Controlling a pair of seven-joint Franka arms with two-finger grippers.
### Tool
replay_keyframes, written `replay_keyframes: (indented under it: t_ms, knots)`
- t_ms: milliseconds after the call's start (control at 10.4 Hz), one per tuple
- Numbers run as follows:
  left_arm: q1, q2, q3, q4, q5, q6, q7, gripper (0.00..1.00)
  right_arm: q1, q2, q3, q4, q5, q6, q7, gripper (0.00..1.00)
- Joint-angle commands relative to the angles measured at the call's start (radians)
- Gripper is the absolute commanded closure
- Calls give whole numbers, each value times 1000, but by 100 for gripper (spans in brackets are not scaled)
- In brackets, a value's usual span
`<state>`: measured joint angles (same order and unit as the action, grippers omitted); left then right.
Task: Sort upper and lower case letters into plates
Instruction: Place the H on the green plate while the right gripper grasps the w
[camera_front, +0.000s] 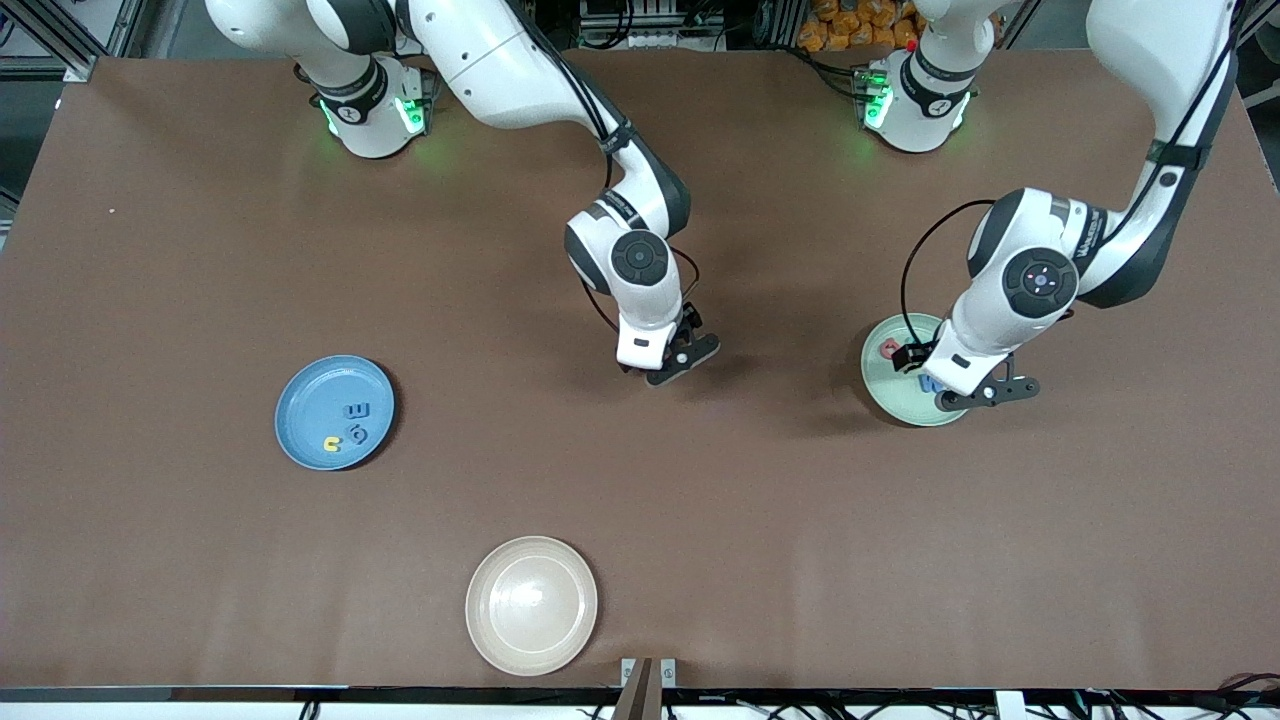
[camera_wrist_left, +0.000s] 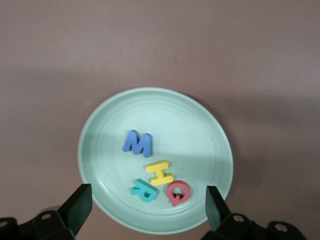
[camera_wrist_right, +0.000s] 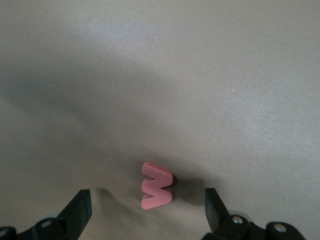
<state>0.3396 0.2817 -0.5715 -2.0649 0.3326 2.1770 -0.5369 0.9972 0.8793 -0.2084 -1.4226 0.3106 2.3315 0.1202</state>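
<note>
While your left gripper (camera_wrist_left: 145, 205) hung open and empty over the pale green plate (camera_front: 880, 392) at centre right of the front view, blue M (camera_wrist_left: 137, 143), yellow H (camera_wrist_left: 160, 172), teal R (camera_wrist_left: 143, 190) and red Q (camera_wrist_left: 178, 193) sat bunched toward one rim. Right gripper (camera_wrist_right: 146, 210), also open, straddled the red w (camera_wrist_right: 156, 185) on bare table mid-frame. Blue plate (camera_front: 300, 420), centre left, held blue m (camera_front: 357, 410), blue g (camera_front: 357, 433), yellow u (camera_front: 331, 444). Cream plate (camera_front: 531, 604), bottom centre, sat near the table edge.

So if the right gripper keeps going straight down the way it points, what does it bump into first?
Probably the red w. It lies on the table between the right gripper's open fingers, and the gripper hangs low.
</note>
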Motion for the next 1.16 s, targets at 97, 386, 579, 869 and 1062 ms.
replay_keyframes:
  t_ms: [97,386,579,869,1062]
  knots:
    - [6,-35,-24,253,-53,-292,144,0,15,24,-6,31,5,-12,27,0]
    - [6,-56,-60,457,-89,-466,219,0,20,26,-8,31,2,-11,27,0]
    - [7,-64,-65,547,-159,-509,216,0,20,27,-8,31,-11,-8,27,13]
    - [19,-64,-57,623,-170,-557,216,0,11,35,-8,31,-80,-4,24,100]
    - [42,-64,-65,629,-173,-557,212,0,8,30,-11,31,-82,2,25,100]
